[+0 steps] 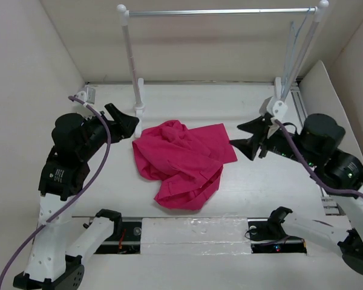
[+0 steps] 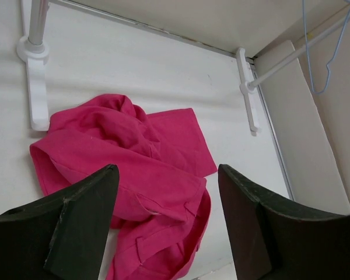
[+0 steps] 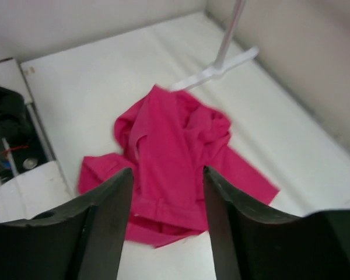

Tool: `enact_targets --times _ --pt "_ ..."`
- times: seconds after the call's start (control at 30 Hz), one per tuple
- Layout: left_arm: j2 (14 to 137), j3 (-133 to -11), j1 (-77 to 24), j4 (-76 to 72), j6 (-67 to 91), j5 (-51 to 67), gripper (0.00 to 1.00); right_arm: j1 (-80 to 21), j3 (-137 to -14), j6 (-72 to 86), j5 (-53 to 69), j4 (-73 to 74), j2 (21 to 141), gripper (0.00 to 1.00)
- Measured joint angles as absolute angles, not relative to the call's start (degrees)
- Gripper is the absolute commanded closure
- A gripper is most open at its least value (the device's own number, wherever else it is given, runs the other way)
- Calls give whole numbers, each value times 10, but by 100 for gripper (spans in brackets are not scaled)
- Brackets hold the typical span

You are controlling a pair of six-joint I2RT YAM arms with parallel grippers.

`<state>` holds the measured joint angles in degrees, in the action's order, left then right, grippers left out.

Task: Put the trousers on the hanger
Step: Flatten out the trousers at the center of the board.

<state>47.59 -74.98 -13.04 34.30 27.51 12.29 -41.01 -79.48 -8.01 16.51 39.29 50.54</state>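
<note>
White desk (image 1: 278, 181) and, mid-surface, the trousers (image 1: 181, 163) lie in a soft, crumpled magenta heap, nothing hung yet, the thin wire hanger (image 2: 307, 41) well apart by the right post of the rack (image 1: 218, 11), and I've got the left gripper (image 1: 126, 121) and right gripper (image 1: 243, 140) flanking the cloth, jaws part open and empty.

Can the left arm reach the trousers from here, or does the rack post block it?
Probably yes: the left gripper hangs open beside the trousers, nothing between them; the rack post stands farther back.

No legible text or markings.
</note>
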Motion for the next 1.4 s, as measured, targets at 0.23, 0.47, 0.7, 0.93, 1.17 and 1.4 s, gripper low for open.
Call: enact_targets --times 0.23,0.47,0.7,0.93,1.17,1.4 --pt "484 -762 -130 343 286 93 52 -410 -842 -133 172 395 477 85" --pt "540 -780 -127 332 297 38 100 -428 -810 -142 164 388 541 100" --pt "642 -631 1 247 327 63 84 -577 -761 -148 89 365 697 76" --pt "579 -399 52 247 369 102 34 -672 -748 -147 -12 320 845 13" --pt "531 -299 41 173 398 148 33 -624 -666 -125 -57 289 861 14" --pt "568 -253 14 107 421 176 40 -572 -600 -91 -42 249 866 27"
